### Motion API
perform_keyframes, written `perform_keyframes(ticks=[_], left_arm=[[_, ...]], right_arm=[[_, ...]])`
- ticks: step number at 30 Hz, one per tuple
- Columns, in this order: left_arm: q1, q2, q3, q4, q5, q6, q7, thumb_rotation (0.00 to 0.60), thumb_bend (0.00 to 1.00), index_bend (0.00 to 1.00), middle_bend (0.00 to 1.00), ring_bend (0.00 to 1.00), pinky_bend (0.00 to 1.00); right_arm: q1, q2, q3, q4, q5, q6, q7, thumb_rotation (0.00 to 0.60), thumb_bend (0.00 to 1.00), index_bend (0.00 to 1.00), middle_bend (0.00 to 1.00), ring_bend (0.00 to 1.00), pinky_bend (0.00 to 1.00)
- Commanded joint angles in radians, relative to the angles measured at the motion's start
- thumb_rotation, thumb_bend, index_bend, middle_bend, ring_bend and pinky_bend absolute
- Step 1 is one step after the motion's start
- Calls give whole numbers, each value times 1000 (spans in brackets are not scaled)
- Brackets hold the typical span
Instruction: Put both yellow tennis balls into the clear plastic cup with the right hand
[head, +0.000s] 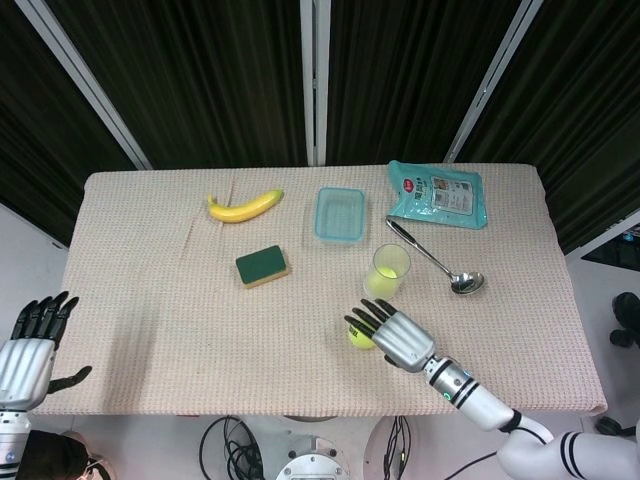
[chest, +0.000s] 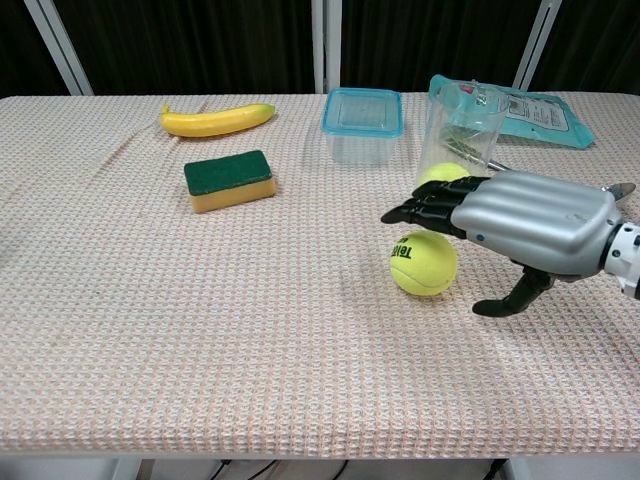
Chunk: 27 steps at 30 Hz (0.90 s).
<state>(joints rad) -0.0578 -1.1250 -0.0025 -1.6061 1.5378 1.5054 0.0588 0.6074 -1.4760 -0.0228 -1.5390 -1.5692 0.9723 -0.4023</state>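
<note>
One yellow tennis ball (chest: 423, 265) lies loose on the cloth in front of the clear plastic cup (chest: 462, 125). The other ball (chest: 441, 172) sits in the bottom of the cup (head: 389, 268). My right hand (chest: 520, 225) hovers low just right of the loose ball, fingers stretched out flat over its top and thumb hanging down to the right, holding nothing. From the head view the right hand (head: 395, 336) covers most of that ball (head: 357, 339). My left hand (head: 30, 348) is off the table's near left corner, fingers apart and empty.
A banana (chest: 216, 119) and a green-topped sponge (chest: 230, 180) lie at the left. A blue-lidded clear box (chest: 363, 122) stands behind the cup. A teal snack pouch (head: 438, 194) and a metal ladle (head: 440, 263) lie at the right.
</note>
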Motion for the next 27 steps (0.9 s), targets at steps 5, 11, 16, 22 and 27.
perform_keyframes(ticks=[5, 11, 16, 22, 27], left_arm=[[3, -3, -7, 5, -12, 4, -4, 600, 0, 13, 0, 0, 0], [0, -4, -7, 11, -18, -8, -17, 600, 0, 13, 0, 0, 0], [2, -2, -5, 22, -15, -6, -52, 600, 0, 13, 0, 0, 0], [9, 1, -4, 24, -3, 11, -60, 600, 0, 13, 0, 0, 0], [6, 1, -4, 16, 5, 14, -47, 600, 0, 13, 0, 0, 0]], right_arm=[[-1, -58, 14, 53, 7, 21, -33, 600, 203, 205, 255, 241, 387], [1, -79, 6, 80, -5, 23, -34, 600, 302, 527, 461, 405, 562], [1, -70, 3, 75, -30, 47, -18, 600, 325, 687, 548, 489, 645], [-2, -9, 59, -30, -138, 221, 44, 600, 327, 747, 587, 523, 677], [4, 28, 152, -87, -183, 349, 74, 600, 348, 762, 601, 538, 689]])
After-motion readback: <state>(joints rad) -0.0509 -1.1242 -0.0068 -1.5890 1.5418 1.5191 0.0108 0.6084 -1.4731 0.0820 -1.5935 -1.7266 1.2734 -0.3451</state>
